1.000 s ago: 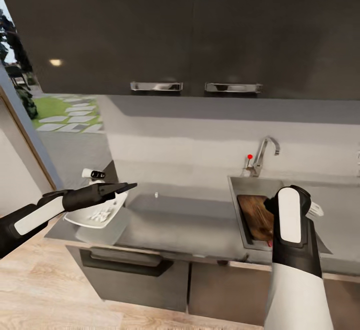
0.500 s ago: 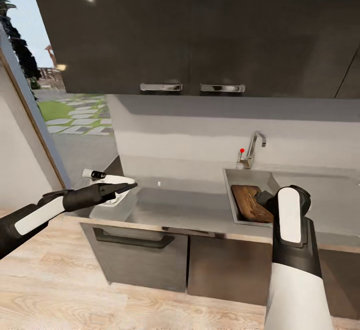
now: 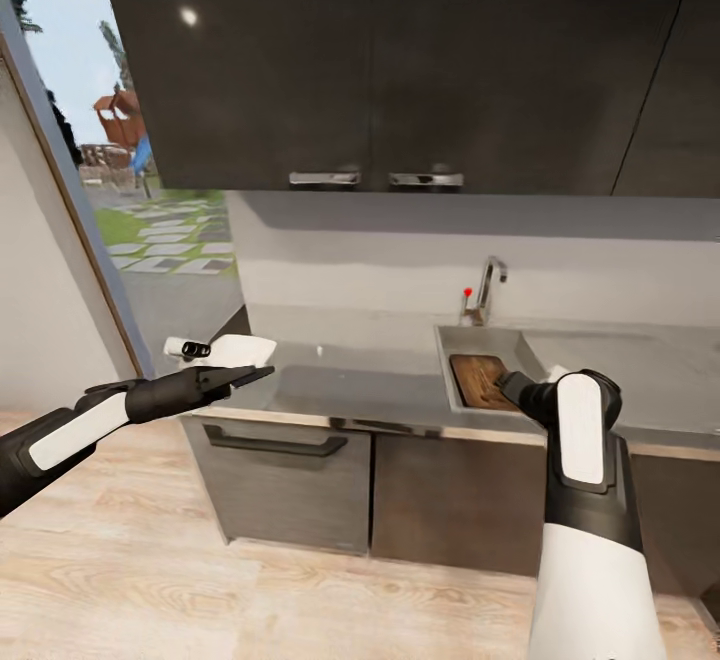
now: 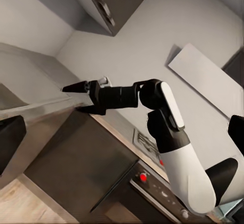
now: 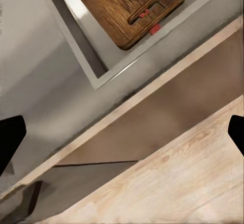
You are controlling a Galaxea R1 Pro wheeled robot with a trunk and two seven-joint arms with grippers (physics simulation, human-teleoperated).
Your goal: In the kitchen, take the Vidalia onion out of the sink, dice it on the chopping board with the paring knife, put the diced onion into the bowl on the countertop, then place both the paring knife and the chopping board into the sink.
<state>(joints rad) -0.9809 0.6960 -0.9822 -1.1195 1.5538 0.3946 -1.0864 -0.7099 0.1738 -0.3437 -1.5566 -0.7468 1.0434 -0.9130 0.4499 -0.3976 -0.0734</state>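
Chopping board is lying in sink w/ red knife handle poking out under it. Both hands are hovering empty: right hand wide apart, left hand wide too, near bowl on desk.

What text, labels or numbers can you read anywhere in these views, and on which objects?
None: no readable word, brand or number in any view.
The tap carries a plain red dot, not text.
The appliance panel below the countertop shows red knobs and small marks, too small and blurred to read.
The chopping board in the sink and the bowl bear no markings.
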